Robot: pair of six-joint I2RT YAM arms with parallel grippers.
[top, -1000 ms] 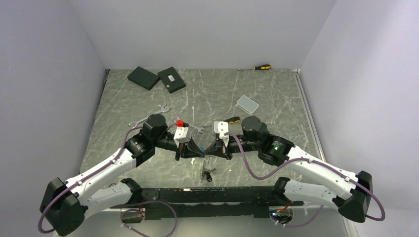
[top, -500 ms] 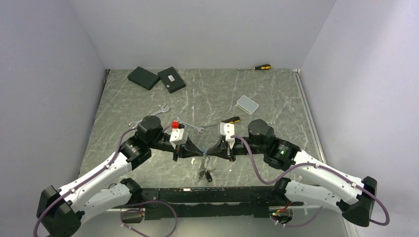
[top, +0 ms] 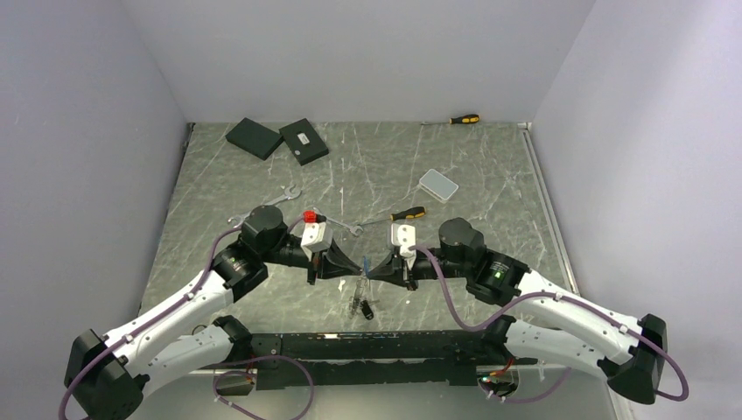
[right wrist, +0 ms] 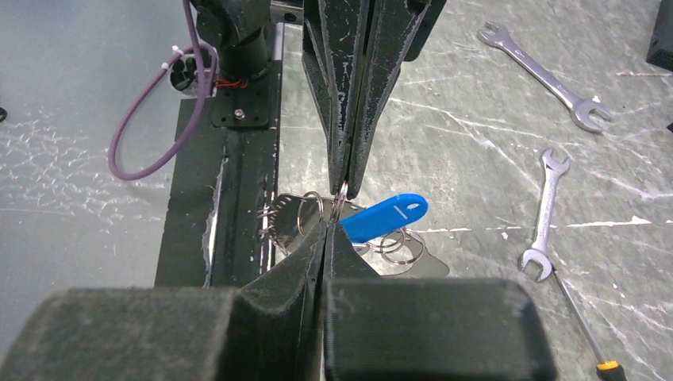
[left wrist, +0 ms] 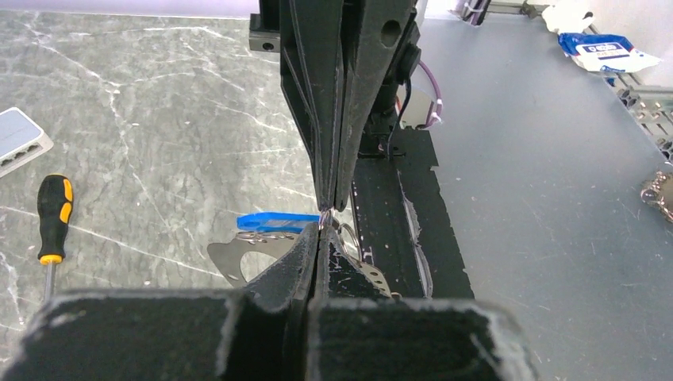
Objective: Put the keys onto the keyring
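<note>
The keyring [right wrist: 341, 193] is pinched between the clenched left gripper [left wrist: 316, 238] and right gripper [right wrist: 325, 230] at six o'clock of the table [top: 490, 175], while the keys [right wrist: 548, 75] hang on rings right beneath it, so threading is judged under way.

Nothing is legible: the white label on the black box [top: 304, 140] and the blue-and-white packet's [left wrist: 603, 54] print are too small.
</note>
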